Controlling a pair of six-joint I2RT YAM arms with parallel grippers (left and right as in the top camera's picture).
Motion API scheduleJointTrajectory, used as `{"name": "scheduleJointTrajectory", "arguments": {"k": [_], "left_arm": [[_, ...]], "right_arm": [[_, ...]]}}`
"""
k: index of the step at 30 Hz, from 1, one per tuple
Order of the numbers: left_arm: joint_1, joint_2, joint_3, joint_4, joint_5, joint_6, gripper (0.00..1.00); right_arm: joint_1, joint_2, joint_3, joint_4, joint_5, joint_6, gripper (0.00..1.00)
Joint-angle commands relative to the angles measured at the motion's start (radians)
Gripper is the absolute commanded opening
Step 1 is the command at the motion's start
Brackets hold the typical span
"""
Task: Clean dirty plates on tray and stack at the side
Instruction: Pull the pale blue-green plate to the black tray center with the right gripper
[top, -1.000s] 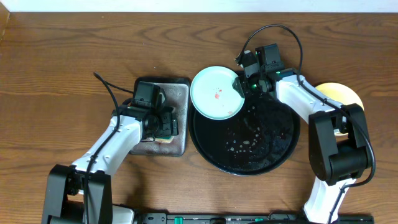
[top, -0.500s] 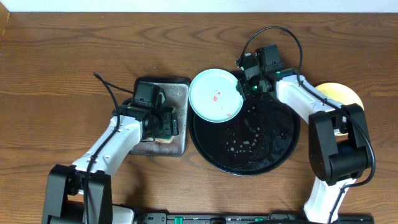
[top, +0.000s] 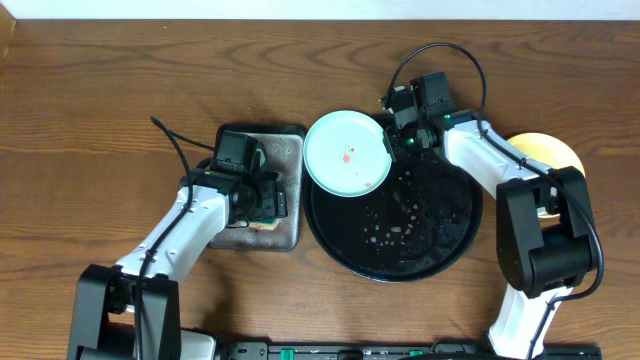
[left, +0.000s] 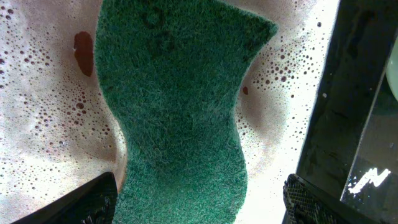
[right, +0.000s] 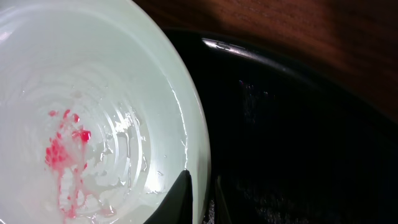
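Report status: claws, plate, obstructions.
Right claw shut on pale blue plate, red smear inside. Left claw open over green sponge in grey tray. Nothing blocking.

Smeared pale-blue plate (top: 345, 155) held at the far-left rim of the black tray (top: 395, 278).
The right gripper (top: 390, 143) pinches the plate's right edge, a red smear showing near its middle. Wet specks dot the tray. The left gripper (top: 272, 200) sits over the grey tray (top: 290, 150) to the left. A yellow plate (top: 545, 148) lies on the bench (top: 120, 100) at right, partly behind the arm.
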Motion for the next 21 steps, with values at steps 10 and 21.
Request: {"name": "scheduleJointTrajectory", "arguments": {"k": [10,21], "left_arm": [[0.002,-0.011,0.008,-0.003,0.004,0.010,0.86],[0.002,-0.011,0.008,-0.003,0.004,0.010,0.86]], "right_arm": [[0.002,0.007,0.009,-0.002,0.003,0.002,0.11],[0.001,0.006,0.009,-0.050,0.003,0.001,0.01]]}}
